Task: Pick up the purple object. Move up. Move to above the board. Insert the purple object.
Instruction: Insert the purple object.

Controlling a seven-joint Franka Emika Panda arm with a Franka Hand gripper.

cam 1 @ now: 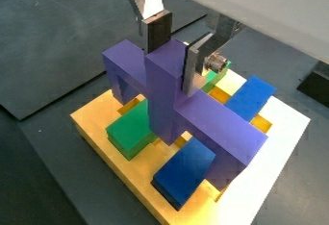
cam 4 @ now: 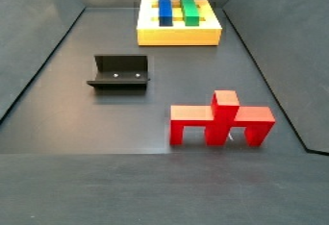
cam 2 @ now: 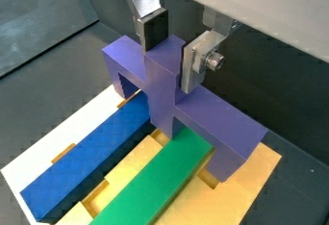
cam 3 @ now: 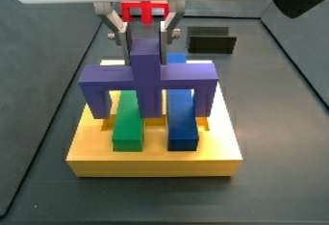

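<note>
Dark floor; gripper (cam 3: 146, 38) clamps purple object (cam 3: 149, 83) stem over board (cam 3: 154, 152).

light is even and fairly bright in all views, falling from above. the dark worktop (cam 4: 77, 113) shows a soft pale sheen, strongest near its front edge in a side view. shadows are short and soft: the red piece (cam 4: 221, 119) casts a faint one beside itself. the gripper (cam 1: 180, 38) above the board (cam 3: 154, 154) is sharp in both wrist views; its silver fingers (cam 2: 149, 3) catch bright glare.
</note>
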